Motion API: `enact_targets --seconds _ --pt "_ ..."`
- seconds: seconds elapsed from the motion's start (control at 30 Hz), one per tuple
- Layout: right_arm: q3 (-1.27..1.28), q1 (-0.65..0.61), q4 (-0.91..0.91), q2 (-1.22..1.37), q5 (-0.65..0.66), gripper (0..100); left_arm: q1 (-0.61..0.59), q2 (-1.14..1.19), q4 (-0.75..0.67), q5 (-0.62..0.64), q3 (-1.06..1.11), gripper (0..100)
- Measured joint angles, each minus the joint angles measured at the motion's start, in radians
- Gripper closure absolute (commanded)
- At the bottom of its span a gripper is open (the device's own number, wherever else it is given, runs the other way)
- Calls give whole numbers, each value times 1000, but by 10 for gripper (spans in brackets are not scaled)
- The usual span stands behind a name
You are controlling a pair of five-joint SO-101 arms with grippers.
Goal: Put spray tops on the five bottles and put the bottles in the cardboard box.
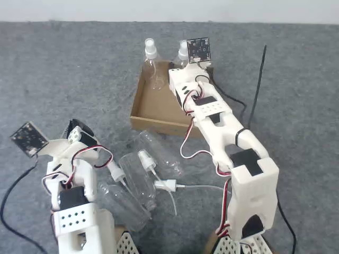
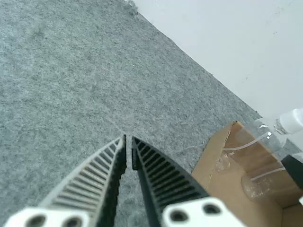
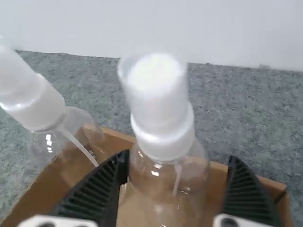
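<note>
Cardboard box (image 1: 158, 125) sits at the far middle of the grey carpeted surface (image 1: 63, 69), and two clear bottles with spray tops stand upright at its far end. My right pincer (image 3: 176, 161) reaches into the box and straddles one of them, the nearer bottle (image 3: 163, 142). Its fingers are spread apart, one on each side of the bottle's shoulder; one finger looks to be touching the plastic, while the other stands off with a gap. The second standing bottle (image 3: 33, 104) is just beside it, outside my fingers.

My left pincer (image 2: 129, 139) has its fingers drawn together with only a sliver between them and nothing held, pointing over bare carpet with the box off to one side.

Between my two arms, in front of the box, three more bottles (image 1: 143, 180) lie on their sides close together. Three loose spray tops (image 1: 167, 185) with their tubes lie among and beside them.
</note>
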Motion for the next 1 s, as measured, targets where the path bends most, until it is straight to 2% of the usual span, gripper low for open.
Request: enact_targets --seconds 0.3,0.6,1.0 --pt "-14 -2 26 -5 0 734 0 0 0 0 0 989" --pt "54 -6 41 -117 0 734 0 0 0 0 0 989" --pt "54 -6 338 -293 0 734 0 0 0 0 0 989"
